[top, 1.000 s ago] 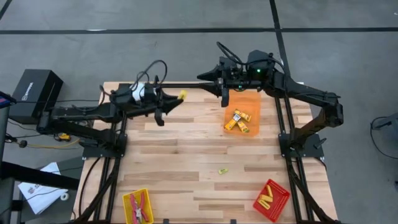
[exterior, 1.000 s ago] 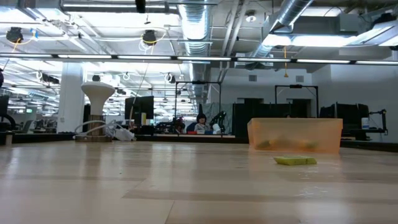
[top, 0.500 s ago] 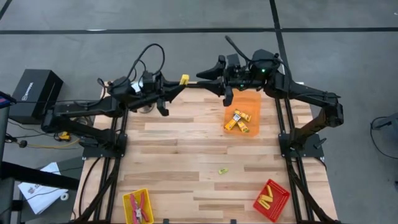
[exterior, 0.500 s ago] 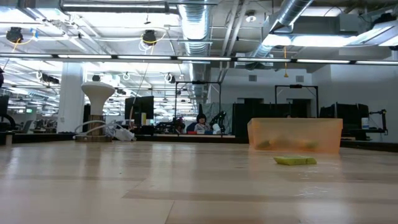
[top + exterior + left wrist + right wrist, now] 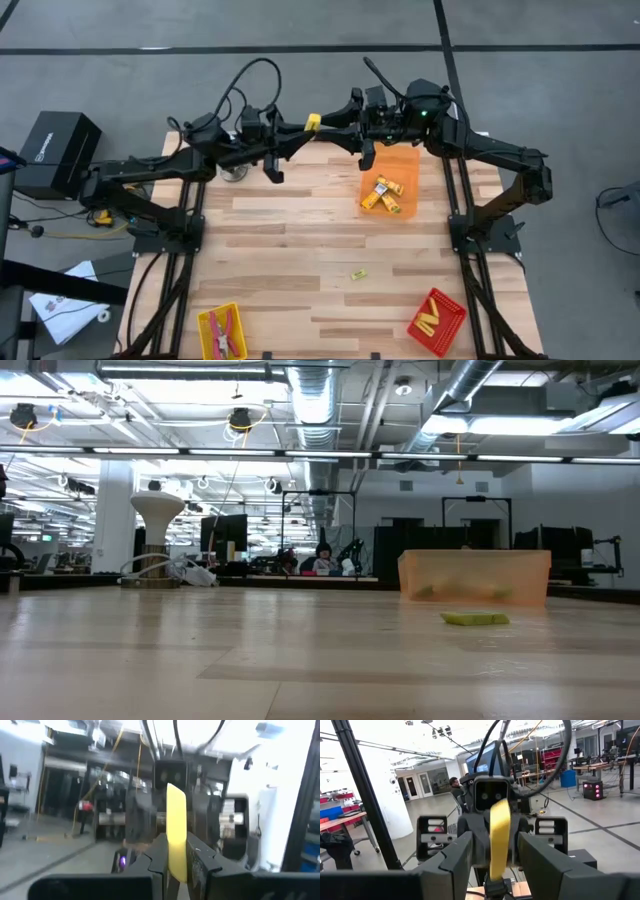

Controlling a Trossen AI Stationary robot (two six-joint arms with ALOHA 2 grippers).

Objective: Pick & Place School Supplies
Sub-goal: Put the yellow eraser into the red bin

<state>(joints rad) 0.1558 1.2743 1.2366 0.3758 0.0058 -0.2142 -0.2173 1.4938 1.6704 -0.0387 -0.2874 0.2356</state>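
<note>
Handover at 12 o'clock above desk (image 5: pixel 300 250): left hand (image 5: pixel 306 128) clamps yellow stick (image 5: pixel 313 121) by its lower end; right hand (image 5: pixel 325 122) open around it. Looks light, stiff, smooth; take the free upper half

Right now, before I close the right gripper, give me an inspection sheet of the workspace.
Surface: wooden table, mostly bare.
Job's things: yellow block held by the left gripper; more in the orange tray and red tray; red-handled tools in the yellow tray; one small yellow piece loose mid-table.
Clutter: white cup-like object at the far left edge.
Grippers: left shut on the yellow block; right gripper open, fingers either side of the block.
Cables: black loops above the left arm.
Surroundings: black box on the floor; a person far off.
</note>
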